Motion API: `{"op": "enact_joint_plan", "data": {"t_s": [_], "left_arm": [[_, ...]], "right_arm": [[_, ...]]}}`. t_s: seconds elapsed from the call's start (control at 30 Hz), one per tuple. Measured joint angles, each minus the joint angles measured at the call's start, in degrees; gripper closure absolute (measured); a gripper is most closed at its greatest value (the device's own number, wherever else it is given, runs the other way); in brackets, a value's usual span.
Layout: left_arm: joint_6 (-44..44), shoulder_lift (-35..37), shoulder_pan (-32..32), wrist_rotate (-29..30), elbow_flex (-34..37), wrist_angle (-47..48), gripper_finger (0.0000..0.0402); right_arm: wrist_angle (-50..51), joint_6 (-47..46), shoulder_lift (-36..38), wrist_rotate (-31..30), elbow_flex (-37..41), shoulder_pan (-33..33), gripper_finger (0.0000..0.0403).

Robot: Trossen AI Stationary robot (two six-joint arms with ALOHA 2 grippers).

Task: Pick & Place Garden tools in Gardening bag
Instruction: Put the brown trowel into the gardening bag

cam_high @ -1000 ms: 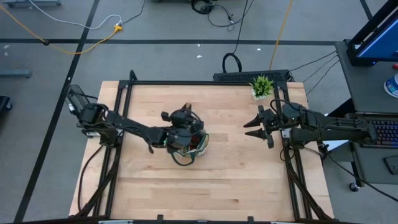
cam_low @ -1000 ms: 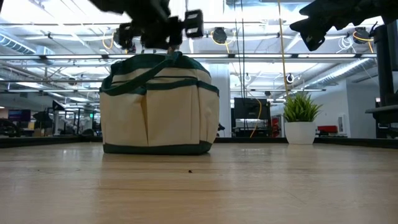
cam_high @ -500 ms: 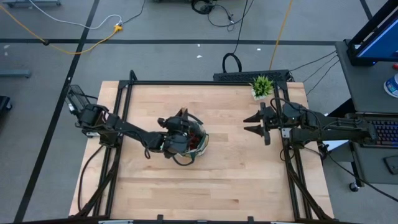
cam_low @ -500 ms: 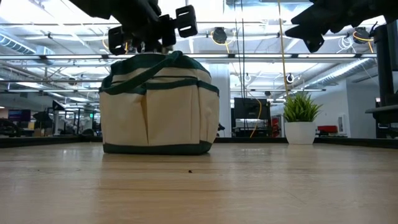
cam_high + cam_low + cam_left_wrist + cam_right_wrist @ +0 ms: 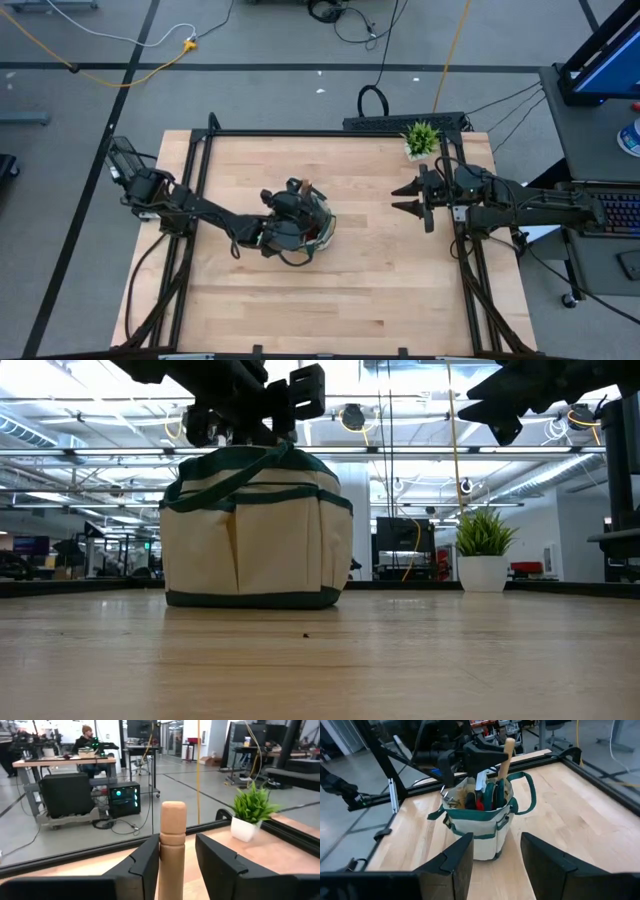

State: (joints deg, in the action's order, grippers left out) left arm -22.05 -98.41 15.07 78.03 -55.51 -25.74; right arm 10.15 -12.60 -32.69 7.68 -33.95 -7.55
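Gardening bag (image 5: 305, 228) is seen upright near the counter (image 5: 350, 290) centre, tools standing inside. Left hand (image 5: 177, 857) is positioned over the bag's open top, fingers (image 5: 145, 862) parted narrowly either side of a wooden tool handle (image 5: 172, 845); a grip cannot be confirmed. Right hand (image 5: 408, 200) is held above the counter's right side, fingers spread, empty. Potted plant (image 5: 421, 138) is noted at the far right corner.

You're looking at a light wooden table (image 5: 350, 290) bordered by a dark frame. Two things stand directly on it: the gardening bag (image 5: 255, 530), khaki with dark green trim, upright near the middle toward the left arm's side, and a small potted plant (image 5: 421, 139) in a white pot at the far edge, well apart from it.
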Motion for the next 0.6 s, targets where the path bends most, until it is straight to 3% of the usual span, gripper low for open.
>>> {"op": "enact_joint_plan", "data": {"t_s": [0.4, 0.6], "left_arm": [[18.4, 0.0, 2.5, 4.5, -0.1, -13.3, 0.0253], [20.3, 0.1, 1.1, 4.6, -0.1, -13.7, 0.0253]], "right_arm": [[0.0, -4.7, 0.0, 0.0, 0.0, 0.0, 0.0248], [0.0, -4.7, 0.0, 0.0, 0.0, 0.0, 0.0248]]}}
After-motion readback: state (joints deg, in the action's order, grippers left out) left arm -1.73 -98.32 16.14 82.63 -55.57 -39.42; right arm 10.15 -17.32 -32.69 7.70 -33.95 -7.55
